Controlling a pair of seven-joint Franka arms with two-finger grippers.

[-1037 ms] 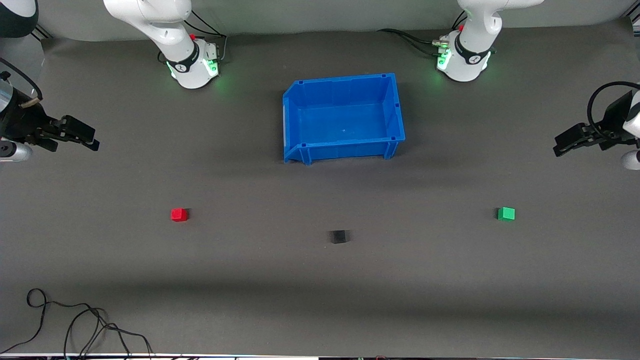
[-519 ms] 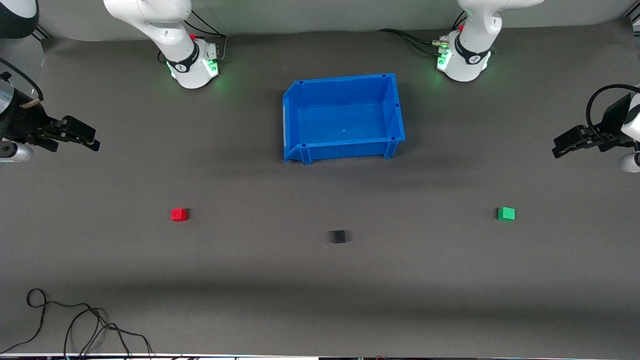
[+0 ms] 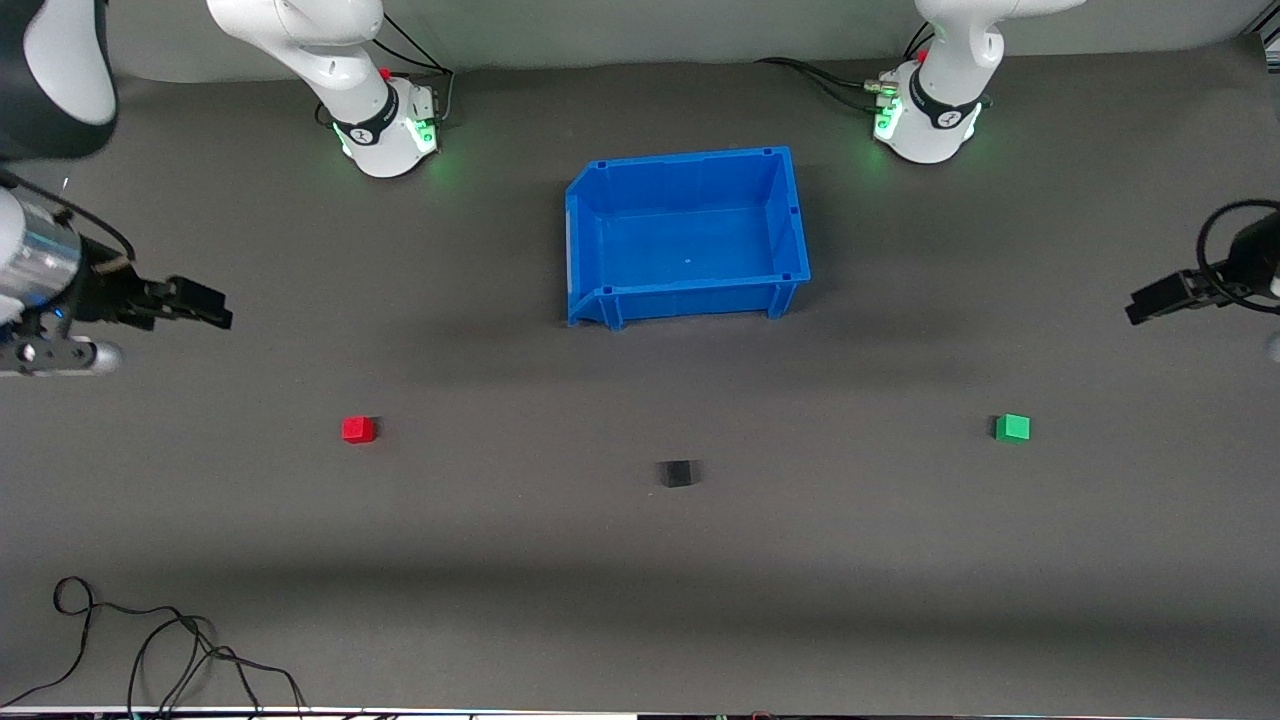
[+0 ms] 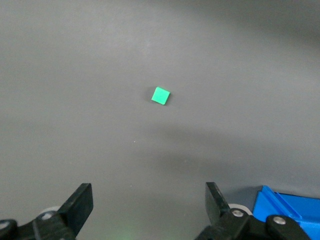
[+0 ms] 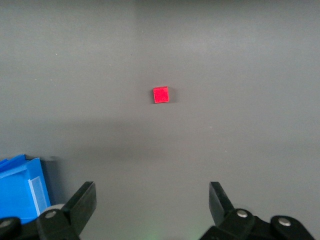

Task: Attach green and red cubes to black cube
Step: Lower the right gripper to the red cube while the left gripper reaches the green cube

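The red cube (image 3: 358, 430) lies on the grey mat toward the right arm's end; it also shows in the right wrist view (image 5: 161, 94). The green cube (image 3: 1012, 428) lies toward the left arm's end and shows in the left wrist view (image 4: 160, 96). The black cube (image 3: 677, 473) lies between them, a little nearer the front camera. My right gripper (image 3: 205, 308) hangs open and empty over the mat at the table's right-arm end. My left gripper (image 3: 1145, 305) hangs open and empty over the mat at the left-arm end. In both wrist views the jaws stand wide apart.
An empty blue bin (image 3: 687, 238) stands mid-table, farther from the front camera than the cubes; its corner shows in the left wrist view (image 4: 287, 207) and the right wrist view (image 5: 22, 182). A black cable (image 3: 150, 650) lies at the near edge toward the right arm's end.
My right gripper has moved inward and lower in the front view, toward the red cube. My left gripper has shifted outward and slightly lower. The cubes and bin have not moved.
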